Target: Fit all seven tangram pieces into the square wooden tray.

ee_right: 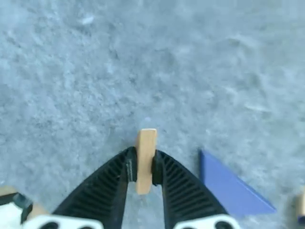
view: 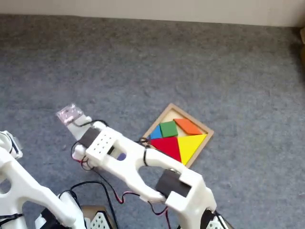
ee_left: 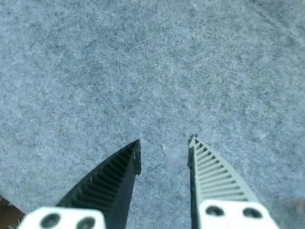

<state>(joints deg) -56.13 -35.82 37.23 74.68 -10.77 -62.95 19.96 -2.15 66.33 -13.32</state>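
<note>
You have a grey carpet (view: 143, 62) as the ground, its short pile mottled in lighter and darker flecks. It runs across the whole width in the high view, and both wrist views show the same weave close up. Along the far edge you see a pale strip (view: 190, 10), wall or skirting, you cannot tell which. A brown sliver (view: 302, 36) sits at the far right edge. Light falls soft and even.

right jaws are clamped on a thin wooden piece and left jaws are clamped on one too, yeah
No: the left wrist view shows the left jaws open over grey carpet, holding nothing. The right jaws are clamped on a thin wooden piece.
</note>
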